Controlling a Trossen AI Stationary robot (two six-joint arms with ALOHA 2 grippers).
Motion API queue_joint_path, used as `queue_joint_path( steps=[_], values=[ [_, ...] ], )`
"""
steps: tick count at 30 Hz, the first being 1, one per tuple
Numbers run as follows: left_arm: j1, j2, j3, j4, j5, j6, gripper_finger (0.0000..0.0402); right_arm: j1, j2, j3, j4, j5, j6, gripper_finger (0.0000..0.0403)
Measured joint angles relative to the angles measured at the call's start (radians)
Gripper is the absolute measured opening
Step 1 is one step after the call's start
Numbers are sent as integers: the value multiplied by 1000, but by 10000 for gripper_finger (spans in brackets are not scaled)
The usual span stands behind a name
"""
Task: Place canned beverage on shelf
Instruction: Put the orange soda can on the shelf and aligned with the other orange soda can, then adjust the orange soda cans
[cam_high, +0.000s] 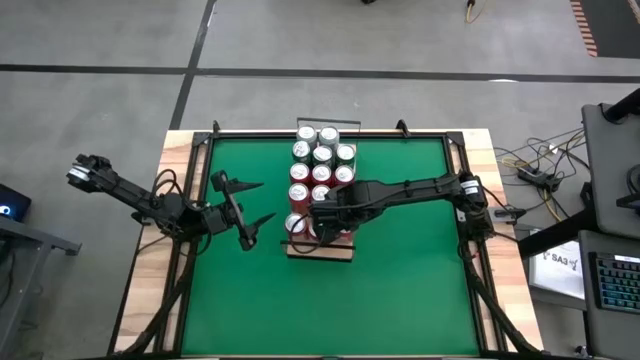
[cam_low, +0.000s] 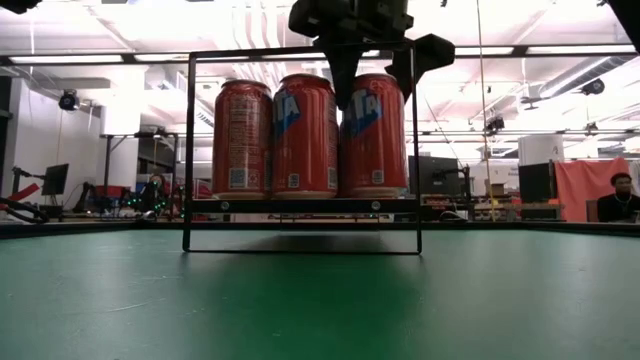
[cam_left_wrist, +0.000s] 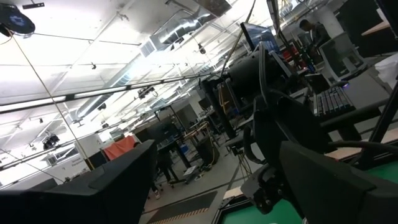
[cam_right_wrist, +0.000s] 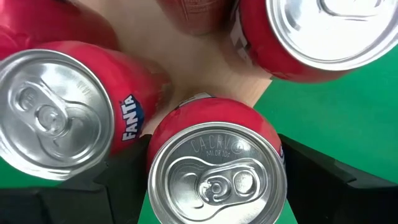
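Right gripper (cam_right_wrist: 214, 186) stands over the near end of the shelf (cam_high: 320, 251), its two dark fingers (cam_right_wrist: 323, 180) straddling a red can (cam_right_wrist: 216, 169) that sits upright on the board; whether they press it cannot be told. More red cans (cam_high: 322, 160) stand behind it, with dark green and grey ones toward the table's far edge. Left gripper (cam_high: 248, 212) waits spread apart over the green mat (cam_high: 400, 290), just left of the shelf.

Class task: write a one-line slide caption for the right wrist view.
Right gripper straddles an upright red can at the wooden shelf edge, beside two more cans.
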Motion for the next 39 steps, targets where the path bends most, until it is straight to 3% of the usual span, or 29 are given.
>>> queue_joint_path(
  steps=[23,39],
  values=[
    [0,0,0,0,5,0,324,0,0,-5,3,2,0,339],
    [0,0,0,0,8,0,324,0,-13,34,-29,-4,3,343]
  ],
)
